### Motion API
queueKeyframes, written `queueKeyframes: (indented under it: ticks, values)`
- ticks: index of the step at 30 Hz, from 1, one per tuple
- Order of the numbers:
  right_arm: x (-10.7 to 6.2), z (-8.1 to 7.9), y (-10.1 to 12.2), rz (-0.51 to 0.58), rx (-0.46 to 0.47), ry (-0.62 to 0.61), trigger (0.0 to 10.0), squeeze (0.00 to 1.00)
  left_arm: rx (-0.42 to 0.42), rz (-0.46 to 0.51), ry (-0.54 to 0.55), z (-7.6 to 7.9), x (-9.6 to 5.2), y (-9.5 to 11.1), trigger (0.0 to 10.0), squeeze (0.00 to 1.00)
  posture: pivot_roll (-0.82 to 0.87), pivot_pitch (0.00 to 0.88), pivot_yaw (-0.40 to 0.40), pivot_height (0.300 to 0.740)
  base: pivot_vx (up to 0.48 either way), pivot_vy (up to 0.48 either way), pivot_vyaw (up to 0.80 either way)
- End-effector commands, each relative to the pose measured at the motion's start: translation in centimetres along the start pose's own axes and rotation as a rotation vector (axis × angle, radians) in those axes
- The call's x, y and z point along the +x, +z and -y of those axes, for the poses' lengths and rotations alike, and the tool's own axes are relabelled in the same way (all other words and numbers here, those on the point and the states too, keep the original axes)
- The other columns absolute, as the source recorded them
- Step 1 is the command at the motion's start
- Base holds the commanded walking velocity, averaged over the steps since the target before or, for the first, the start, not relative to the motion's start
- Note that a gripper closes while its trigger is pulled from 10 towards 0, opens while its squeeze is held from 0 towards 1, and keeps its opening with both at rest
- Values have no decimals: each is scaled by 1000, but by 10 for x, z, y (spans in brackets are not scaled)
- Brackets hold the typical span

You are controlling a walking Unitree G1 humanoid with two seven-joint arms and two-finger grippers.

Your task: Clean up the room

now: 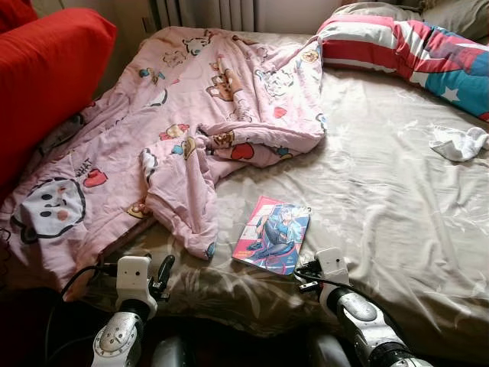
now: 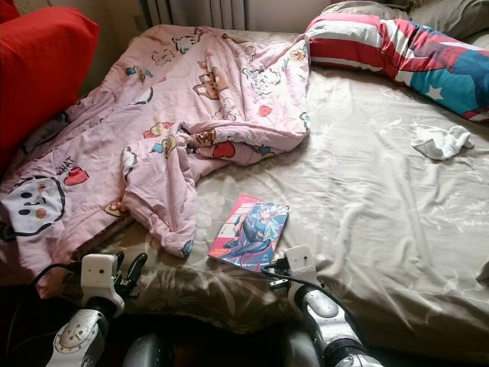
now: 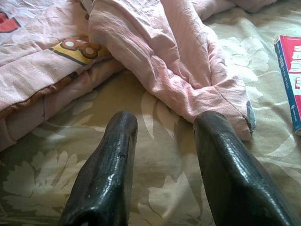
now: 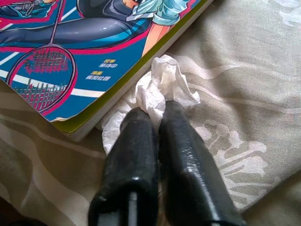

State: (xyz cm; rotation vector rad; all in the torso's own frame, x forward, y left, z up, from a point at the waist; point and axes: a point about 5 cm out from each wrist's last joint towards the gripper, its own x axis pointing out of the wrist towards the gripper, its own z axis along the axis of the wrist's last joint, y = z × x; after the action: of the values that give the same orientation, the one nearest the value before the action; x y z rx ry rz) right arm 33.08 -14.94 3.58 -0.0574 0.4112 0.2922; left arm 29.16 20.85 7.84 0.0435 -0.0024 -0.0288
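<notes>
A crumpled white tissue (image 4: pixel 167 82) lies on the beige bed sheet (image 1: pixel 382 229), tucked against the corner of a colourful comic book (image 1: pixel 273 234). My right gripper (image 4: pixel 155 117) is shut on the tissue, its fingers pinching the paper at the book's near edge; in the left eye view that gripper (image 1: pixel 308 279) sits at the bed's front edge. My left gripper (image 3: pixel 167 125) is open, low over the sheet, just short of a hanging corner of the pink cartoon blanket (image 3: pixel 178 61). In the left eye view it (image 1: pixel 162 275) is near the blanket's lower fold (image 1: pixel 183 206).
The pink blanket (image 1: pixel 191 115) is rumpled across the bed's left half. A red cushion (image 1: pixel 46 76) stands at the far left. A striped star pillow (image 1: pixel 405 46) lies at the back right, with a white cloth (image 1: pixel 458 143) on the sheet below it.
</notes>
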Motion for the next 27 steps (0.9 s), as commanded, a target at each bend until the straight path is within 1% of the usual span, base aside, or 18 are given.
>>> queueKeyframes:
  ticks: [1, 9, 12, 15, 18, 21, 23, 25, 26, 27]
  values:
    - [-2, -3, -8, -9, 17, -3, 0, 0, 4, -40, 10, -3, -4, -9, 10000, 0, 54, 218, -3, 554, 0, 0, 0]
    - [-4, -2, -14, -5, 44, -32, 0, 0, -1, -40, 4, 0, -1, -9, 10000, 0, 41, 187, -10, 554, 0, 0, 0]
    - [-5, 0, -15, -2, 41, -63, 0, 0, -4, -40, 2, 1, -1, -10, 10000, 0, 41, 179, -14, 554, 0, 0, 0]
    - [-6, 4, -11, 42, 68, -111, 0, 0, -7, -40, 2, 2, -1, -11, 10000, 0, 41, 167, -20, 554, 0, 0, 0]
    - [-7, 7, -8, 82, 73, -138, 0, 0, -9, -39, 4, 2, -1, -11, 10000, 0, 40, 161, -23, 554, 0, 0, 0]
    - [-9, 12, 4, 181, 78, -182, 0, 0, -10, -40, 6, 2, -1, -12, 10000, 0, 40, 151, -27, 554, 0, 0, 0]
    - [-13, 16, 20, 306, 96, -219, 0, 0, -10, -40, 10, 1, -2, -13, 10000, 0, 33, 142, -33, 554, 0, 0, 0]
    - [-18, 16, 32, 401, 104, -234, 0, 0, -10, -41, 14, -1, -3, -13, 10000, 0, 33, 142, -33, 554, 0, 0, 0]
    - [-25, 13, 38, 478, 119, -240, 0, 0, -11, -42, 18, -1, -4, -15, 10000, 0, 25, 130, -39, 554, 0, 0, 0]
    - [-28, 12, 39, 499, 124, -247, 2235, 0, -11, -43, 20, -2, -5, -15, 10000, 0, 25, 130, -39, 554, 0, 0, 0]
